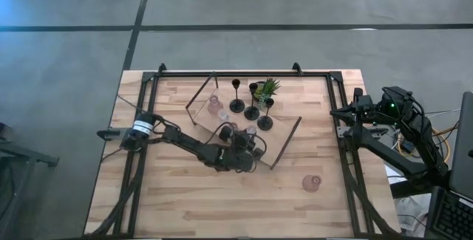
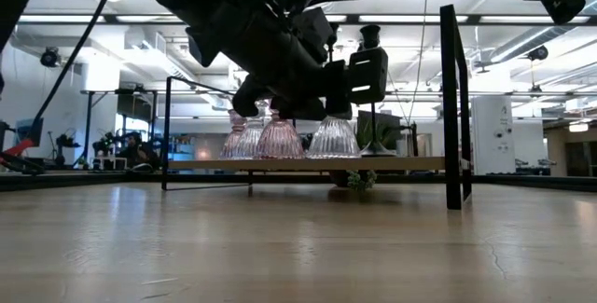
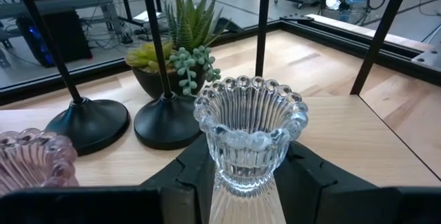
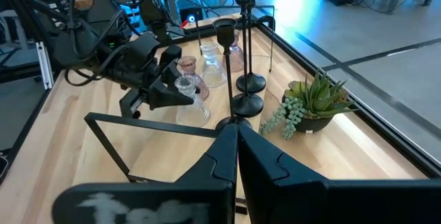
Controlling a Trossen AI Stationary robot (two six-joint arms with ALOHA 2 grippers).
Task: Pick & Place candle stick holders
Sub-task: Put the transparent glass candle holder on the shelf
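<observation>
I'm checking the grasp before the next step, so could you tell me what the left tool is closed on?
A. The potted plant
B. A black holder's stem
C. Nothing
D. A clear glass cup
D: the left wrist view shows the clear glass cup between the left tool's fingers, with the black holders and plant standing beyond it.

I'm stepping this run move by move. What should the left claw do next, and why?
Probably lower and release. The left claw has its fingers on either side of the clear glass cup, over the wooden board beside the black holders. The low view suggests the cup sits at board level. The right claw waits at the table's edge.
</observation>
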